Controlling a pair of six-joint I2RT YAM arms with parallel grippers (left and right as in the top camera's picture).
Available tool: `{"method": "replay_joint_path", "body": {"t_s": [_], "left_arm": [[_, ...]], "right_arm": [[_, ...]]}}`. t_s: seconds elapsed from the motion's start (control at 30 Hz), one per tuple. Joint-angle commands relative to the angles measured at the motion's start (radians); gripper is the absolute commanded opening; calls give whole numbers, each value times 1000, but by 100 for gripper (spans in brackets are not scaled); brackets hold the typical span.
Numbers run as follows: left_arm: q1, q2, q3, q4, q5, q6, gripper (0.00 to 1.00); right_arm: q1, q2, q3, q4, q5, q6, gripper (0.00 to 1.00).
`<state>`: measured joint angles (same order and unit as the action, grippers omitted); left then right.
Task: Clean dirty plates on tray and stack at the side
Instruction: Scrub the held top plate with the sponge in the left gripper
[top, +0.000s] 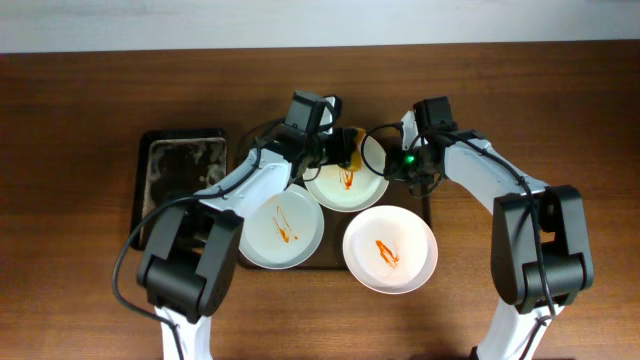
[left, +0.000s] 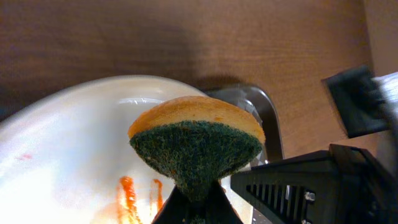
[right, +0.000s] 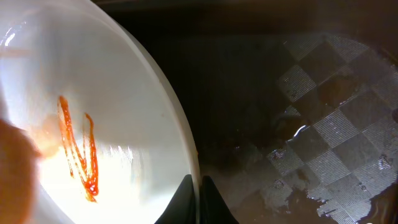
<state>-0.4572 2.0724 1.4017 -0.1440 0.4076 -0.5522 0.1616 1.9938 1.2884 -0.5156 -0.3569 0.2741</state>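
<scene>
Three plates lie on the dark brown tray (top: 332, 258), each with an orange sauce smear: a white one at the back (top: 345, 185), a pale grey-green one at front left (top: 282, 232), and a white one at front right (top: 390, 250). My left gripper (top: 345, 152) is shut on a yellow-and-green sponge (left: 196, 140) and holds it just over the back plate (left: 68, 143), near its smear (left: 127, 193). My right gripper (top: 392, 165) is shut on that plate's right rim (right: 198, 174). The plate (right: 93, 93) and its smear (right: 78, 146) show in the right wrist view, over the wet tray floor (right: 298, 124).
A smaller black tray (top: 185, 180) stands to the left of the brown tray, with a wet floor. Brown wooden table (top: 560, 120) surrounds both trays. My two arms reach in from the front edge and meet close together over the back plate.
</scene>
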Motion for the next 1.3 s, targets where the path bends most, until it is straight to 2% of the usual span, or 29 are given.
{"method": "replay_joint_path", "body": {"t_s": [0.0, 0.4, 0.6, 0.73, 0.93, 1.1, 1.27], "left_arm": [[2, 42, -3, 25, 108, -63, 0], [-22, 73, -3, 11, 134, -84, 0], [-62, 124, -3, -33, 47, -84, 0], [-25, 129, -2, -82, -100, 18, 0], [95, 129, -2, -101, -101, 39, 0], [125, 124, -2, -164, -96, 134, 0], [125, 34, -2, -197, 0, 271, 0]], "right_arm": [[8, 10, 10, 11, 2, 41, 4], [8, 10, 10, 15, 2, 42, 4], [8, 10, 10, 14, 2, 42, 4], [8, 10, 10, 3, 2, 42, 4], [8, 10, 10, -5, 2, 42, 4], [8, 10, 10, -5, 2, 42, 4], [8, 10, 10, -5, 10, 42, 4]]}}
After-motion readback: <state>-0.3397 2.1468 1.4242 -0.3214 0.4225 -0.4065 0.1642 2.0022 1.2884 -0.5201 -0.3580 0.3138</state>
